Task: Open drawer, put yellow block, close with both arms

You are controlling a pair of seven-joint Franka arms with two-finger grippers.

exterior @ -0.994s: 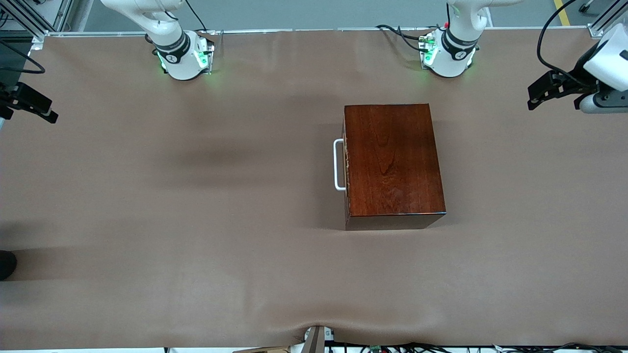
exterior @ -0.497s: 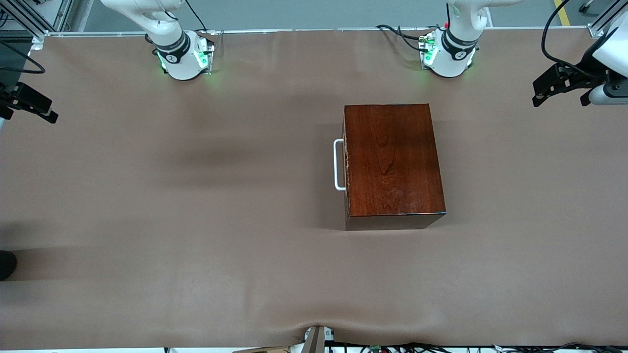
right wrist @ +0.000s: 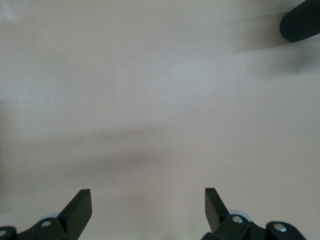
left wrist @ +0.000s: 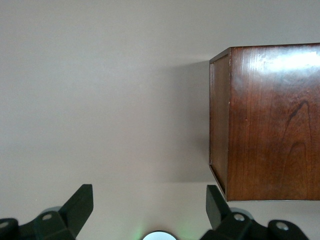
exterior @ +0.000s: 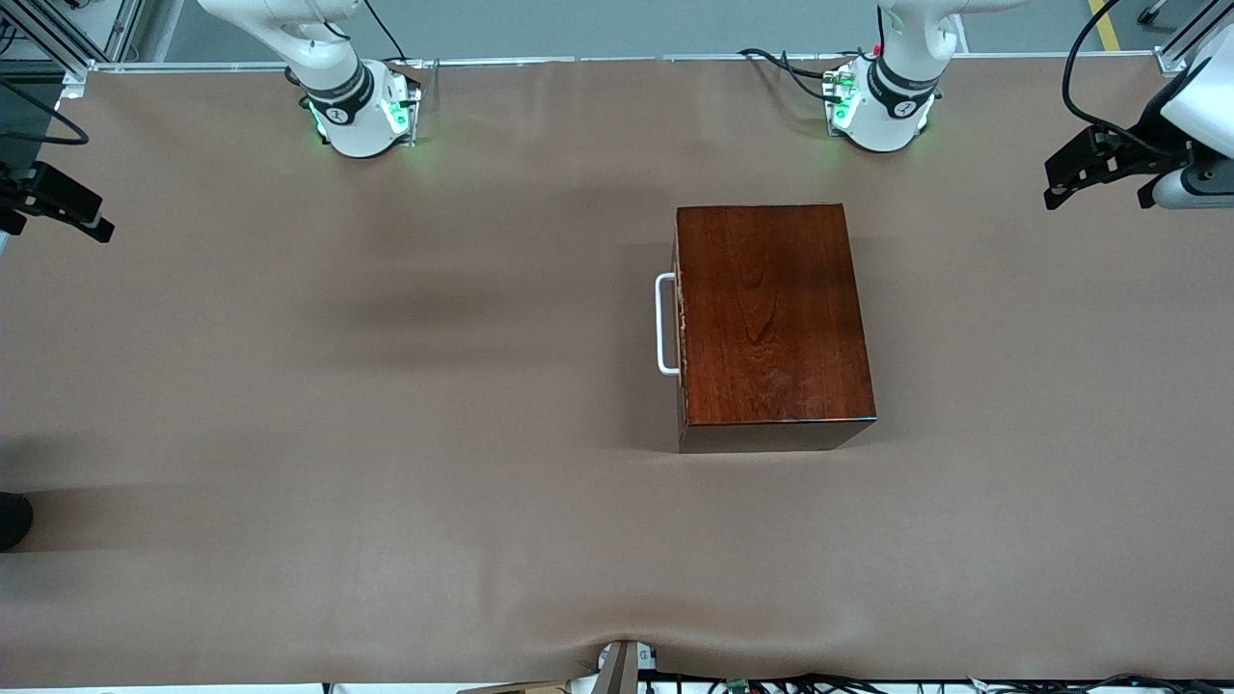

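the glossy mahogany-coloured wooden box (exterior: pixel 774 323) is sitting right of centre in the front view, its drawer (exterior: pixel 681 328) shut flush and the white u-shaped bar handle (exterior: pixel 664 324) projecting from the side facing the right arm's end of the brown-covered table (exterior: pixel 386 434). no small yellow block is showing in any view.

the left gripper (exterior: pixel 1099 172) is hanging at the frame's right edge over the table, its fingers (left wrist: pixel 77 205) spread wide and empty. the right gripper (exterior: pixel 58 202) is waiting at the left edge, likewise spread open (right wrist: pixel 147 210) and empty.

the box is looking heavy and stiff, though its polished faces are probably slippery. the thin rigid handle is offering the best hold: pinching its bar mid-span while the other arm is bracing the box against sliding.
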